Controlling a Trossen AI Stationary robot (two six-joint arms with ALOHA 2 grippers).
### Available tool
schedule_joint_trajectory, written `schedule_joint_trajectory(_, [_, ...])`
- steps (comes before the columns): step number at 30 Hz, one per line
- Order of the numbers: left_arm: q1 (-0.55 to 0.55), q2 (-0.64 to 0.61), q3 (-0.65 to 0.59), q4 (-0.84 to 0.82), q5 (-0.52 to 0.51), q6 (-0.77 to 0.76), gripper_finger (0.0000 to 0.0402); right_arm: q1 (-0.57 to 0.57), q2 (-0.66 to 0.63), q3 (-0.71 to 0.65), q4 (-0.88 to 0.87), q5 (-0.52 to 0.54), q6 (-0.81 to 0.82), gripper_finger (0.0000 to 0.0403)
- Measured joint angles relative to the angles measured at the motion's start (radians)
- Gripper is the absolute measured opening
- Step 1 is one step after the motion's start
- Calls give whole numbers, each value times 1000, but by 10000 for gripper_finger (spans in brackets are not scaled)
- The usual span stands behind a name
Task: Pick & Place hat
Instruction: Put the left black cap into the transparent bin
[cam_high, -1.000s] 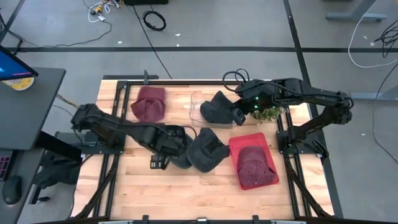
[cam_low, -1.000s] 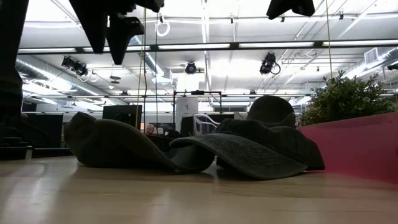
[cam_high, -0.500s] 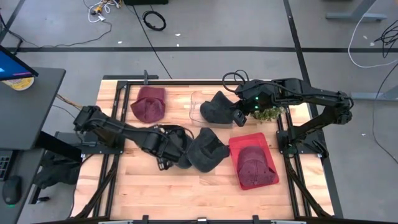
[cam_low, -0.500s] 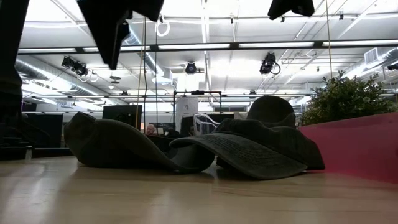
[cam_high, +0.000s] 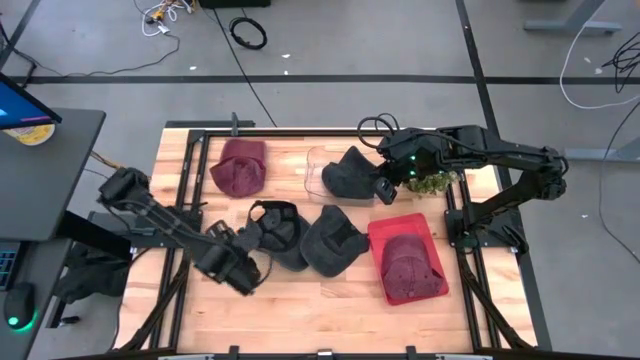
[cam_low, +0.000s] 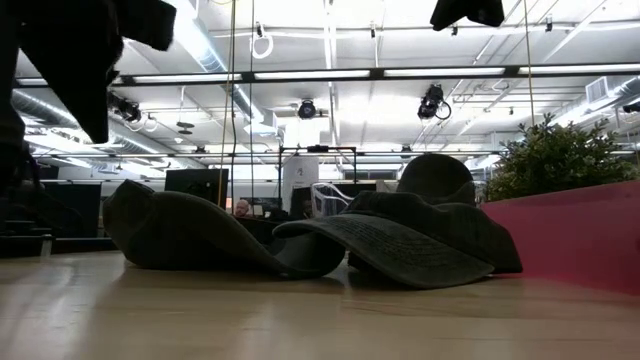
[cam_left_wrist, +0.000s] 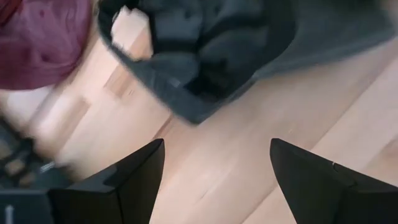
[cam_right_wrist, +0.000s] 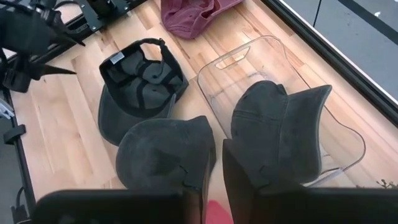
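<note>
High view: the left gripper (cam_high: 240, 272) hovers over bare wood near the front left part of the tabletop (cam_high: 300, 310), its fingers (cam_left_wrist: 124, 180) spread wide with nothing between them. Just beside it, toward the middle of the tabletop, lies an upturned dark cap (cam_high: 275, 232), its inside facing up, and touching that cap on the right sits a second dark cap (cam_high: 335, 240), crown up. A maroon hat (cam_high: 240, 166) rests near the back left corner. A clear bin (cam_high: 320, 170) stands at the back edge's middle with a third dark cap (cam_high: 350, 175) lying in it, partly over its rim. The right gripper (cam_high: 385, 185) hangs above that bin, its fingers drawn nearly together and holding nothing. A red tray (cam_high: 415, 228) by the right edge carries another maroon hat (cam_high: 408, 268). A small green plant (cam_high: 435, 182) stands behind the tray.
</note>
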Motion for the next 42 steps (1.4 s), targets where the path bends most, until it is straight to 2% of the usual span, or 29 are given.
schedule_joint_trajectory(3, [-50,-60,-73,85,-95,-101,296,0,0,0,5,0,5,50])
schedule_joint_trajectory(8, [-91,-110,-224,142,-91,-214,296,0,0,0,13,0,15,50])
schedule_joint_trajectory(11, [-91,-138,-297,215,-91,-208,296,0,0,0,23,0,21,50])
schedule_joint_trajectory(20, [-35,-144,-411,401,-172,-9,296,0,0,0,68,0,53,50])
schedule_joint_trajectory(28, [51,-144,-485,613,-186,177,296,-8,0,0,72,-1,79,50])
schedule_joint_trajectory(33, [108,-144,-490,674,-164,328,287,-15,0,0,80,-1,80,50])
schedule_joint_trajectory(35, [129,-144,-490,678,-149,366,266,-15,0,0,85,-1,80,50])
schedule_joint_trajectory(37, [151,-144,-490,678,-112,390,227,-16,0,0,92,-1,80,50])
schedule_joint_trajectory(39, [166,-144,-490,678,-62,408,170,-16,0,0,96,-1,79,50])
schedule_joint_trajectory(42, [180,-145,-490,677,27,418,57,-16,0,0,100,-1,79,50])
